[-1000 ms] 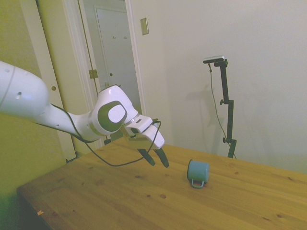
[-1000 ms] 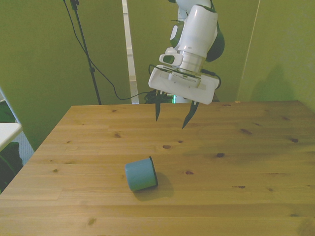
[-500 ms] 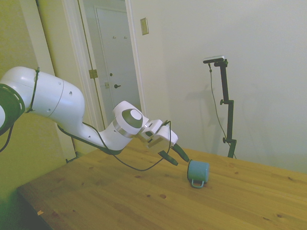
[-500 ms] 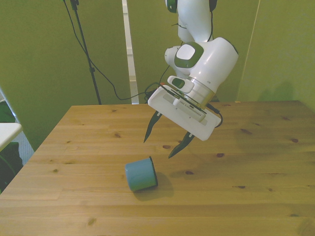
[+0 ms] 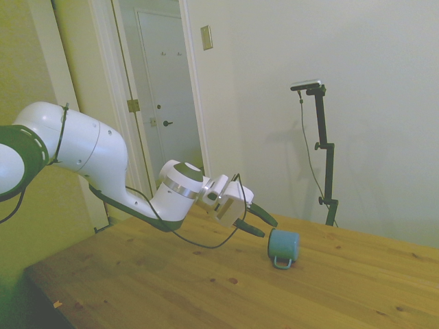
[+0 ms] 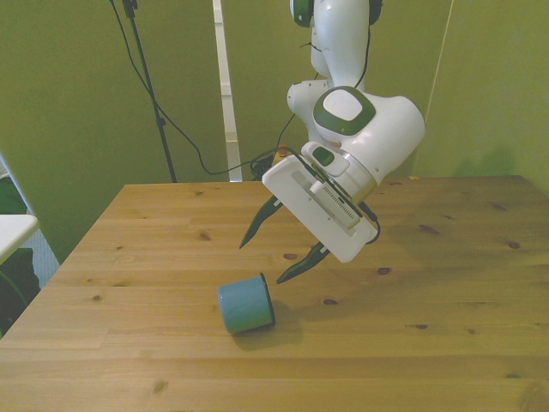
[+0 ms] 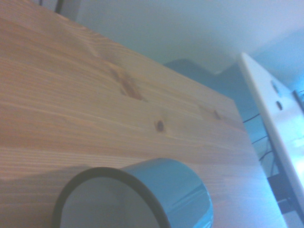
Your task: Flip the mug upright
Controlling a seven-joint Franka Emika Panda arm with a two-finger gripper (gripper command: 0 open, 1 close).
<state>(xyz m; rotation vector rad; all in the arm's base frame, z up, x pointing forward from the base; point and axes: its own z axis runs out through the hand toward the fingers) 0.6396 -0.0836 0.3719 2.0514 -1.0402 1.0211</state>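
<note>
Small teal mug (image 5: 282, 247) (image 6: 246, 304) (image 7: 156, 194) lying on its side on the wooden desk (image 5: 171, 288) (image 6: 446, 283), toward the front view's left; white-armed pincer (image 5: 265, 227) (image 6: 268, 257) spread wide, empty, hovering tilted just beside the mug, apart from it

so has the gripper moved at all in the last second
Yes. The gripper has dropped and tilted toward the mug, which lies where it was on the table. Its fingers are open, not touching the mug.
</note>
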